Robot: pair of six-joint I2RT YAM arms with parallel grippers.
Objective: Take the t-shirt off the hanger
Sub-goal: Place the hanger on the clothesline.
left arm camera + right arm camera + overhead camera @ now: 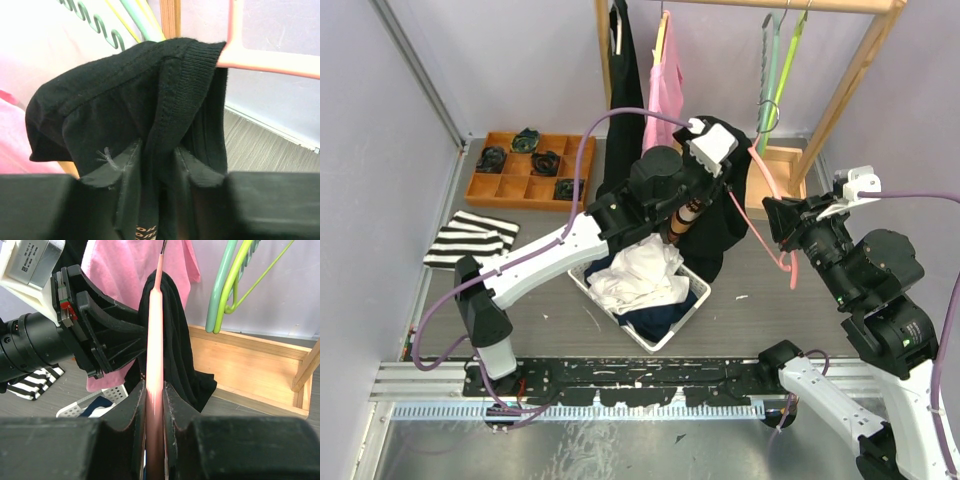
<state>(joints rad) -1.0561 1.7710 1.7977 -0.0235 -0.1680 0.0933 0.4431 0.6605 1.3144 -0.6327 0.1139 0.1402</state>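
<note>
A black t-shirt (725, 215) hangs on a pink hanger (767, 212) held up over the table's middle. My left gripper (698, 195) is closing on the shirt's ribbed collar (172, 100), with the fabric between its fingers (127, 175). The hanger's pink arm (270, 60) sticks out of the collar to the right. My right gripper (778, 222) is shut on the pink hanger (156, 385), seen edge-on between its fingers (135, 405). The black shirt (175, 340) drapes behind the hanger there.
A white basket (645, 330) with white and dark clothes sits below the shirt. A wooden rack (865, 60) holds a pink shirt (665, 90), a black garment (625, 90) and green hangers (775, 60). An orange compartment tray (528, 170) and striped cloth (470, 238) lie left.
</note>
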